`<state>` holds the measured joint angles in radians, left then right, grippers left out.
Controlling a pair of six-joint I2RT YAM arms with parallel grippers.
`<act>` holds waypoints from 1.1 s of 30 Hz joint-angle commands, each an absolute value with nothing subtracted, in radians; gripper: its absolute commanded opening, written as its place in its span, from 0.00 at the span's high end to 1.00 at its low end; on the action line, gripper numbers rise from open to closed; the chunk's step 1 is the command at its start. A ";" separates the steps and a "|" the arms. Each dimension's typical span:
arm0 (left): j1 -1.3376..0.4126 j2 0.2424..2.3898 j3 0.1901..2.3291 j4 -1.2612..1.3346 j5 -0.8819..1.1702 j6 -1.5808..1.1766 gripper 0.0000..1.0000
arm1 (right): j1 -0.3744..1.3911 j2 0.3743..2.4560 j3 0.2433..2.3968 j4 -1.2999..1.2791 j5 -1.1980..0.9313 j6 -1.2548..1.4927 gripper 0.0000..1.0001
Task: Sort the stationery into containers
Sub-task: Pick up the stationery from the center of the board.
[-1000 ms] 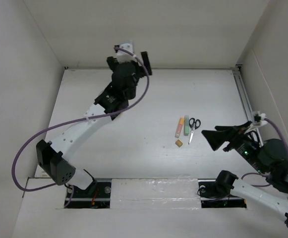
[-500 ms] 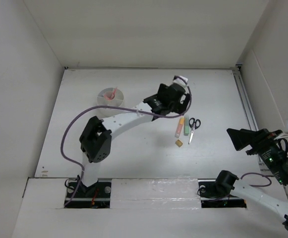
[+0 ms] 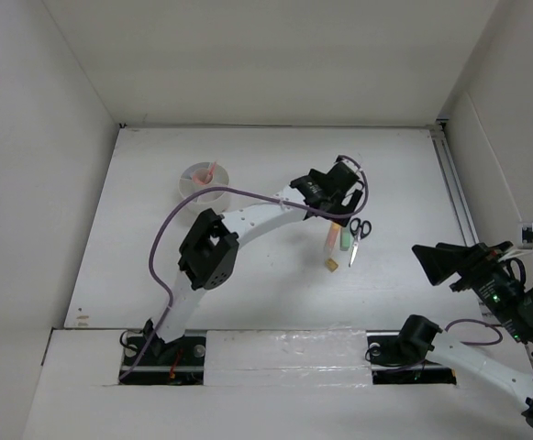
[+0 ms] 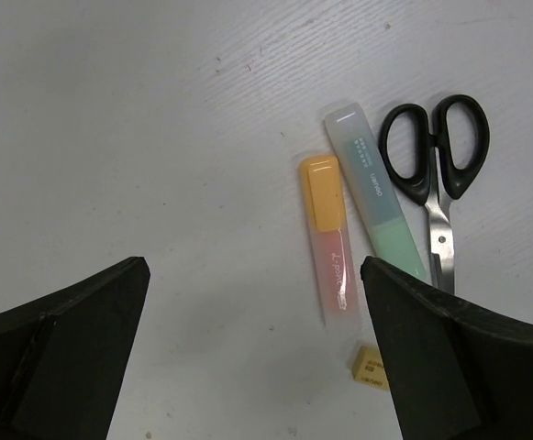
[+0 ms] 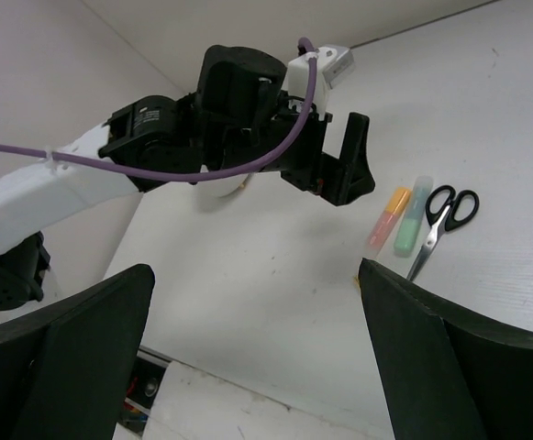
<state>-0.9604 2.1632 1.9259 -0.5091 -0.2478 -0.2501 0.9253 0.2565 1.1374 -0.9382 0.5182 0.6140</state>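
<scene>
Tabletop [image 3: 404,174]: white, matte, faint grain.
Walls [image 3: 275,55]: plain white panels at left, back and right.
Light: even, with soft shadows.

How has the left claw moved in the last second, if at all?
Yes. The left claw swung right, from high above the table to the scissors.

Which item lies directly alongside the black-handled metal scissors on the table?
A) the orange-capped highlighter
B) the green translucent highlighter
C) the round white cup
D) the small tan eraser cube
B: in the left wrist view the green translucent highlighter lies right beside the black-handled metal scissors, with the orange-capped highlighter on its other side and the small tan eraser cube set apart.
</scene>
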 commanded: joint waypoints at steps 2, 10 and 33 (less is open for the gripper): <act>-0.963 2.220 2.002 -0.574 -0.216 -0.264 0.00 | 0.936 0.250 1.132 -0.931 0.497 0.597 0.01; -0.963 2.283 2.037 -0.595 -0.206 -0.264 0.00 | 0.936 0.250 1.132 -0.931 0.488 0.588 0.01; -0.963 2.434 2.134 -0.644 -0.250 -0.273 0.03 | 0.936 0.221 1.114 -0.904 0.459 0.569 0.01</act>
